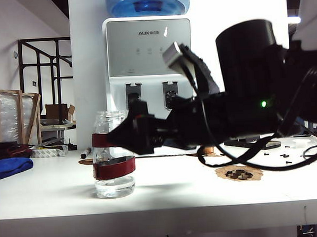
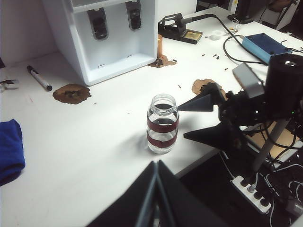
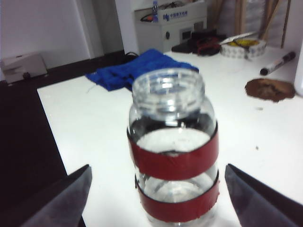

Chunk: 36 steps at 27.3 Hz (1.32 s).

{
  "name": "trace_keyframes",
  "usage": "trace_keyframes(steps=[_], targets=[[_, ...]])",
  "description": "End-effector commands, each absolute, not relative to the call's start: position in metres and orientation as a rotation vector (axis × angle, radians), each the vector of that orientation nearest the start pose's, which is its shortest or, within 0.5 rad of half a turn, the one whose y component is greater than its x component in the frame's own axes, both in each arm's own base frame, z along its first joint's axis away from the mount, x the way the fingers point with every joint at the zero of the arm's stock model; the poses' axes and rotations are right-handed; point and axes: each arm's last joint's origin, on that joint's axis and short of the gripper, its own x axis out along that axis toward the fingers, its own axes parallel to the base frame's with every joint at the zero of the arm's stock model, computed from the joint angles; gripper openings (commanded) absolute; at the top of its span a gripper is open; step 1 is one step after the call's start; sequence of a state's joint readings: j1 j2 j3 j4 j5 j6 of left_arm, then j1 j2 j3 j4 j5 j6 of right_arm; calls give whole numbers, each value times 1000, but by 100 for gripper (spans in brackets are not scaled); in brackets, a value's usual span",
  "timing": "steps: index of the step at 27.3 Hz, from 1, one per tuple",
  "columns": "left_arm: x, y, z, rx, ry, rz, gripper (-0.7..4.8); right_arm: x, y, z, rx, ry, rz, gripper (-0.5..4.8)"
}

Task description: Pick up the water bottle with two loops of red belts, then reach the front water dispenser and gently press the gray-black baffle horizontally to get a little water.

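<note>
**mika:** Two red bands on the bottle (image 3: pixel 173 156), and the right gripper (image 3: pixel 158 194) had its fingers spread wide, one on each side of it, not touching the glass. The bottle stood upright on the tabletop (image 1: pixel 56 195), near its front edge and well short of the dispenser (image 1: pixel 149 60).

**jo:** So how would you have closed it?

**mika:** I'd have pushed in a bit more so the fingers sat level with the bands, then squeezed evenly. There was water in it and no cap, so a tilted grip could've spilled.

**jo:** Left gripper (image 2: pixel 155 198)?

**mika:** Hung back over the near edge, fingers pressed together, holding nothing.
</note>
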<state>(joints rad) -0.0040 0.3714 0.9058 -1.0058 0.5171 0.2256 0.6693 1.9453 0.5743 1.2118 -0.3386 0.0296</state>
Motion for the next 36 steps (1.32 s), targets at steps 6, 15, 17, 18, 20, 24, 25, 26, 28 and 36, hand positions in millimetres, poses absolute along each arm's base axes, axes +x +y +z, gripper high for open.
trace_keyframes(steps=[6,15,17,18,20,24,25,26,28,36], targets=[[37,-15,335,97,398,-567,-5,259,217,102,6,165,1006,479],[37,-15,334,97,400,-566,-5,273,226,97,0,172,992,479],[37,-15,334,97,401,-567,-5,275,225,96,0,169,988,479],[37,-15,334,96,402,-567,-5,275,225,96,-6,166,988,479],[37,-15,334,96,402,-567,-5,279,228,97,-7,154,988,479],[37,-15,334,96,402,-567,-5,288,232,100,-1,144,989,479],[37,-15,334,96,402,-567,-5,290,233,100,0,144,989,479],[37,-15,334,96,402,-567,-5,291,234,101,0,144,989,479],[37,-15,334,95,403,-569,-5,293,235,101,2,140,991,479],[36,-16,333,75,415,-608,-5,291,237,102,4,137,1068,181]])
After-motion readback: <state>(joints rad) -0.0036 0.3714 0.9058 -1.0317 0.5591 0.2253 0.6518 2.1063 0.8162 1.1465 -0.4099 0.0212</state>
